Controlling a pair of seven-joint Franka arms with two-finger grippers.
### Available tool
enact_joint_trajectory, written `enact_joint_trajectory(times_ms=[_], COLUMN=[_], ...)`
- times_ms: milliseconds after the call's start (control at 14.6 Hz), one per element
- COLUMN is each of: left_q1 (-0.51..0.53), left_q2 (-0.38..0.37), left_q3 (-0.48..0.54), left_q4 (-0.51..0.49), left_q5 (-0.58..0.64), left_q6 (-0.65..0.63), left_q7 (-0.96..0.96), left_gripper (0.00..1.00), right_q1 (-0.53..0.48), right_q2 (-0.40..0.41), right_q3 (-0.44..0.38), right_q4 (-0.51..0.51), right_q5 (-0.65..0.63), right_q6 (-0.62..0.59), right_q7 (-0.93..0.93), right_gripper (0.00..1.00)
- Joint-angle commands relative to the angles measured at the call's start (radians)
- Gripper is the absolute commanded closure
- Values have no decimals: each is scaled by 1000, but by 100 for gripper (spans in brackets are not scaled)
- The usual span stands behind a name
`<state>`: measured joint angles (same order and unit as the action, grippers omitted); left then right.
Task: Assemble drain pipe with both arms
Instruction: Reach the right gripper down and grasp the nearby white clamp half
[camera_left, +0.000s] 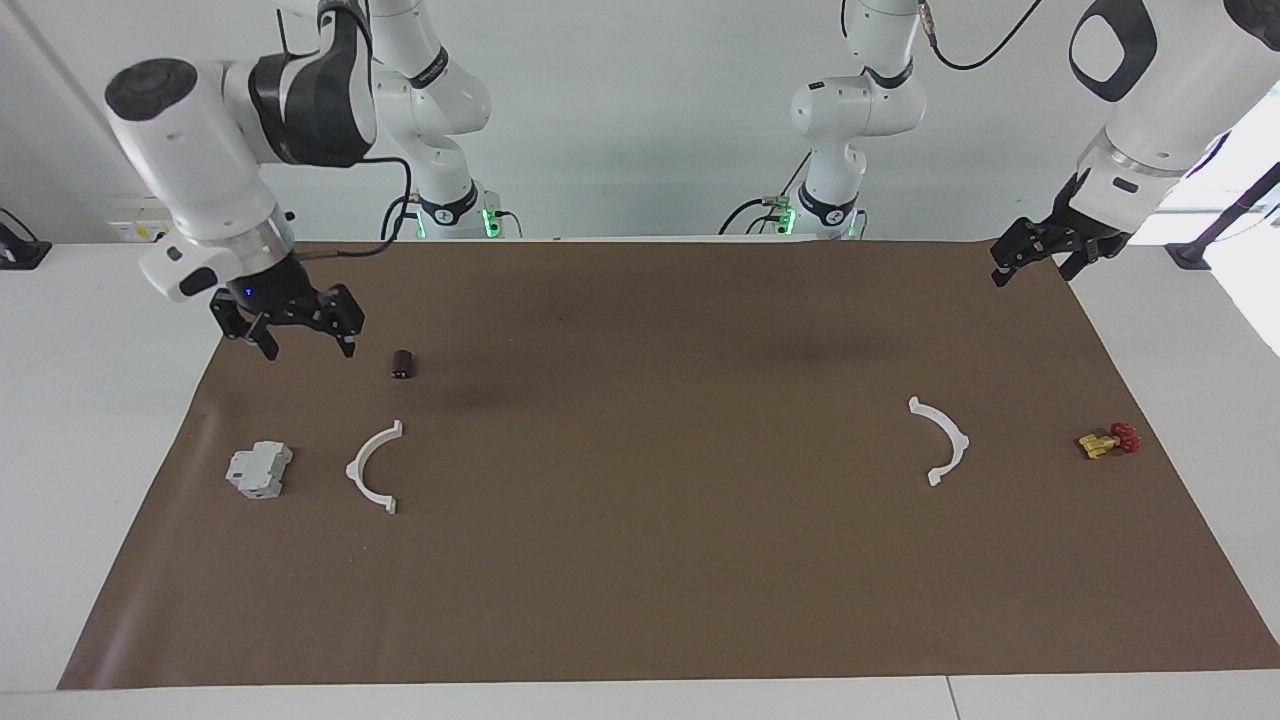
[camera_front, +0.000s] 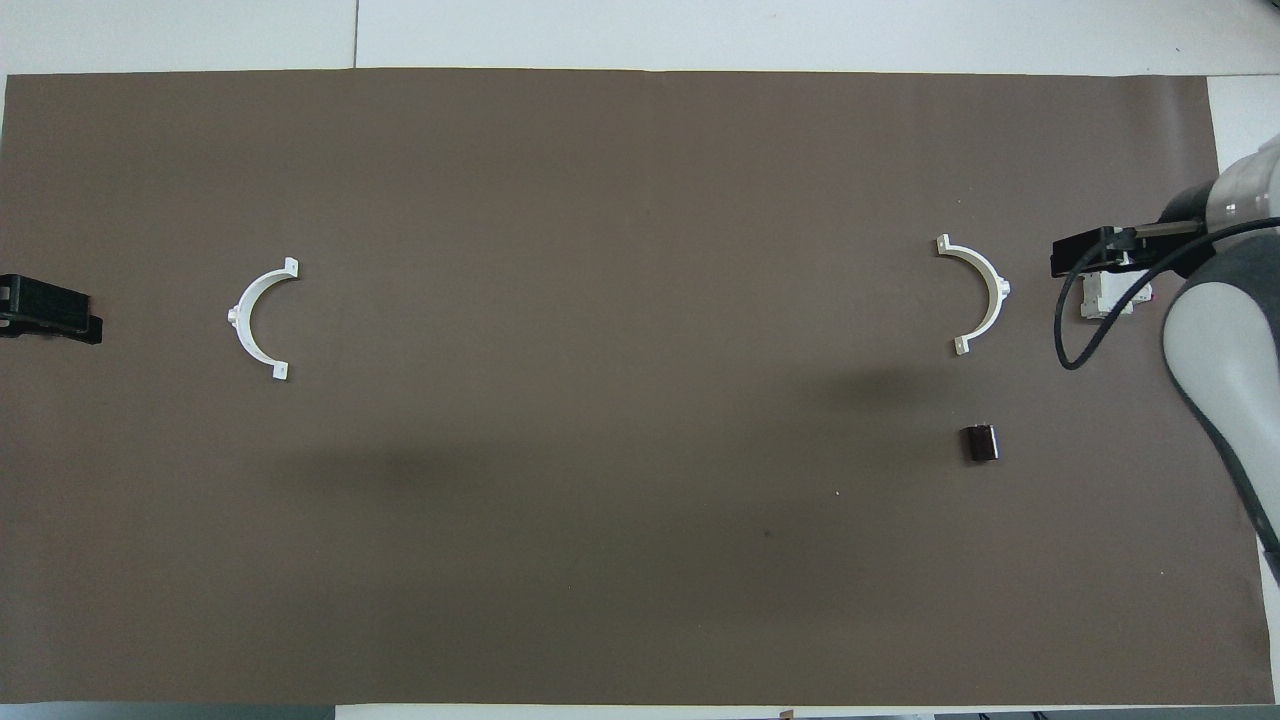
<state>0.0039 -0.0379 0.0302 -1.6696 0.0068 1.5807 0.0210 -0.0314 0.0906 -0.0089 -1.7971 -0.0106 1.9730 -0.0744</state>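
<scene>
The drain pipe lies as two separate white half-ring arcs flat on the brown mat. One arc (camera_left: 375, 467) (camera_front: 980, 295) is toward the right arm's end, the other arc (camera_left: 940, 440) (camera_front: 258, 318) toward the left arm's end, far apart with their open sides facing each other. My right gripper (camera_left: 308, 348) (camera_front: 1085, 258) is open and empty, raised over the mat beside the grey block. My left gripper (camera_left: 1035, 272) (camera_front: 50, 312) is open and empty, raised over the mat's edge at its own end.
A grey boxy block (camera_left: 258, 470) (camera_front: 1110, 298) lies beside the right-end arc, partly covered by the right gripper from overhead. A small black cylinder (camera_left: 402, 364) (camera_front: 980, 443) lies nearer to the robots than that arc. A yellow and red piece (camera_left: 1108, 441) lies beside the left-end arc.
</scene>
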Motion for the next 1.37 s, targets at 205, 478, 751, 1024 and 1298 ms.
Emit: enact_joint_trajectory(times_ms=[205, 478, 751, 1024, 1298], left_q1=[-10, -12, -12, -10, -12], left_q2=[-27, -27, -27, -27, -28], left_q3=[4, 4, 4, 4, 4], left_q4=[-30, -29, -29, -29, -38], left_q5=[18, 18, 18, 18, 18], left_q6=[5, 4, 2, -2, 13], left_q7=[-4, -6, -6, -4, -4], left_gripper=[0, 0, 0, 0, 0], right_q1=[-16, -50, -90, -65, -61], right_q2=[121, 210, 274, 281, 281], right_q3=[4, 6, 6, 9, 7], right_q4=[-191, -183, -174, -172, -172], right_q5=[12, 17, 144, 147, 146], right_q6=[342, 409, 461, 469, 469], right_q7=[-94, -195, -317, -309, -318], right_gripper=[0, 0, 19, 31, 59])
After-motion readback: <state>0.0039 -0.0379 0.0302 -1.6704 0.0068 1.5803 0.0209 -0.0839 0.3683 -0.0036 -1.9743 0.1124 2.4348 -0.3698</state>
